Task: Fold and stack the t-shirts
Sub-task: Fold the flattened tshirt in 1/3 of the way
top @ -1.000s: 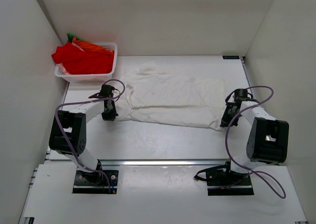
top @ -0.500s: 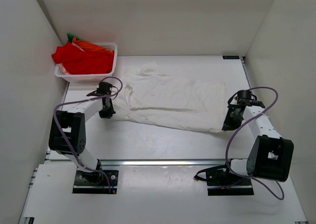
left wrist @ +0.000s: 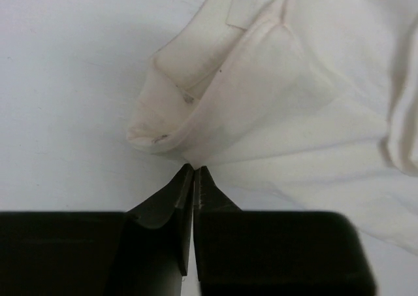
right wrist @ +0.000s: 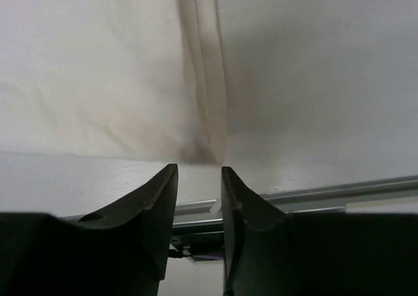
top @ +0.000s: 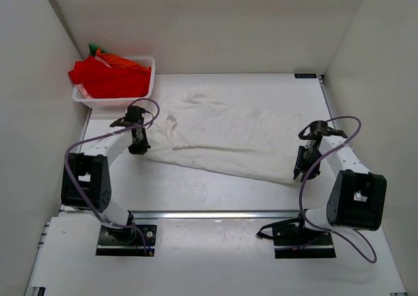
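Observation:
A large white t-shirt (top: 228,136) lies spread across the table. My left gripper (top: 138,148) is shut on its left corner; in the left wrist view the jaws (left wrist: 194,168) pinch a bunched fold of the shirt (left wrist: 274,93) at their tips. My right gripper (top: 298,172) is open at the shirt's near right corner. In the right wrist view the fingers (right wrist: 199,169) stand apart, with the shirt's hem corner (right wrist: 206,139) just ahead of the tips and nothing between them. Red (top: 111,80), orange (top: 119,59) and green (top: 94,48) shirts lie heaped at the back left.
A white lattice basket (top: 116,102) at the back left holds the coloured shirts. White walls close in the left, back and right sides. A metal rail (top: 215,214) runs along the table's near edge and also shows in the right wrist view (right wrist: 339,198).
My left gripper rose a little, barely shifting across the table. My right gripper moved toward the near edge. The shirt now lies longer and flatter, slanting across the table.

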Controlling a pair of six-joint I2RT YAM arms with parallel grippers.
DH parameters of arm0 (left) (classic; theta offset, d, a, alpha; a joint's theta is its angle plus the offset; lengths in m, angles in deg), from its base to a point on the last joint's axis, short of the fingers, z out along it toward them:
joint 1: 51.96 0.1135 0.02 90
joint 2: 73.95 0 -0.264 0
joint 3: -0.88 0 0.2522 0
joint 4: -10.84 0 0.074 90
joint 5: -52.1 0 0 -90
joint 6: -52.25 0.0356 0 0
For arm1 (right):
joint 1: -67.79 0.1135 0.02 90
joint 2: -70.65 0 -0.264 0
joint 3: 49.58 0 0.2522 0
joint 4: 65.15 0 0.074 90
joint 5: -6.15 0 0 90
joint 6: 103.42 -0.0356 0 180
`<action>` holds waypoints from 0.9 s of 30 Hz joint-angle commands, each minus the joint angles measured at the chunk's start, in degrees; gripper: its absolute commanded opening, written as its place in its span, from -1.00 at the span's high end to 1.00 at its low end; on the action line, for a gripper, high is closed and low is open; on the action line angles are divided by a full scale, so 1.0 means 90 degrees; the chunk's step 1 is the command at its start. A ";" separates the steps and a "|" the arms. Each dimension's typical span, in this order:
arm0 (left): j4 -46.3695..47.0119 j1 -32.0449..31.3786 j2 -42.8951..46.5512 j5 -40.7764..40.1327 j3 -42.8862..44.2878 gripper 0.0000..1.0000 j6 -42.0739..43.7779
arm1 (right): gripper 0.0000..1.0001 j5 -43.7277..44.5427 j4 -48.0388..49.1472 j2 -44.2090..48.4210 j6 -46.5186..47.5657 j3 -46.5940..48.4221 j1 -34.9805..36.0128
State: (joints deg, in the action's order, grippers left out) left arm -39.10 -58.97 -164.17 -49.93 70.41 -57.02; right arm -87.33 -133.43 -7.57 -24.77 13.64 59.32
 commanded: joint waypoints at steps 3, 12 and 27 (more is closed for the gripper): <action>0.0046 -0.0090 0.0942 0.0448 0.0267 0.56 0.0051 | 0.09 0.0786 -0.0523 -0.0060 0.0002 0.0520 0.0140; 0.0503 -0.0461 0.0055 0.0487 0.1088 0.51 0.0139 | -0.12 0.0233 0.0374 -0.0136 -0.0164 0.0795 0.0267; -0.0441 -0.0803 -0.2037 0.0243 0.1491 0.99 -0.0204 | -0.06 -0.0580 0.1967 -0.2820 -0.0478 0.1691 0.0258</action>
State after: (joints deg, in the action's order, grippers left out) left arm -37.36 -65.85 -184.32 -48.84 87.70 -58.94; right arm -93.13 -120.38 -28.05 -30.39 24.21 63.21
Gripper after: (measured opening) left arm 0.065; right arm 0.533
